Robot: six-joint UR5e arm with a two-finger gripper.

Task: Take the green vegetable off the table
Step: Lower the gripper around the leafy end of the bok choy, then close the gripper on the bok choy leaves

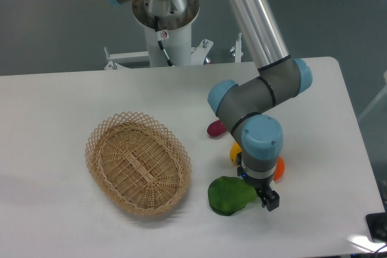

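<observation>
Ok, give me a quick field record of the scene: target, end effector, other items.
target: green vegetable, lying on the table
end effector: low at the vegetable's stem end; jaw state unclear
basket: wicker basket, empty, left of the vegetable
nearby: purple sweet potato, yellow fruit and orange, all partly hidden by the arm

No text, label, brand or number can be read in this view. There is one small sticker [163, 34] with a red and white mark on the white arm base [166, 40], but it is too small to read.
</observation>
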